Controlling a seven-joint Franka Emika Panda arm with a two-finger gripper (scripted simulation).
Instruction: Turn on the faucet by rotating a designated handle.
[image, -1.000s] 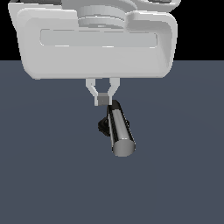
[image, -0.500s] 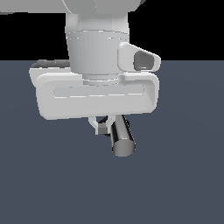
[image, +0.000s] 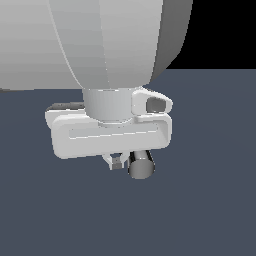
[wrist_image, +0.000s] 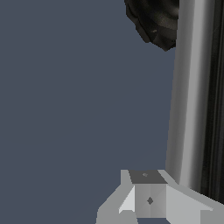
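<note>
Fingers (wrist_image: 148, 199) down low beside the handle (wrist_image: 188, 100), one tip just at the chrome cylinder's side; whether they are spread or pinching, I cannot tell. Exterior view: the big white arm (image: 100, 45) fills the top, the handle's flat grey end (image: 141, 167) peeks under the gripper body. Faucet's ribbed black base (wrist_image: 157, 22) sits on the dark worktop (wrist_image: 65, 109) beyond the handle.
</note>
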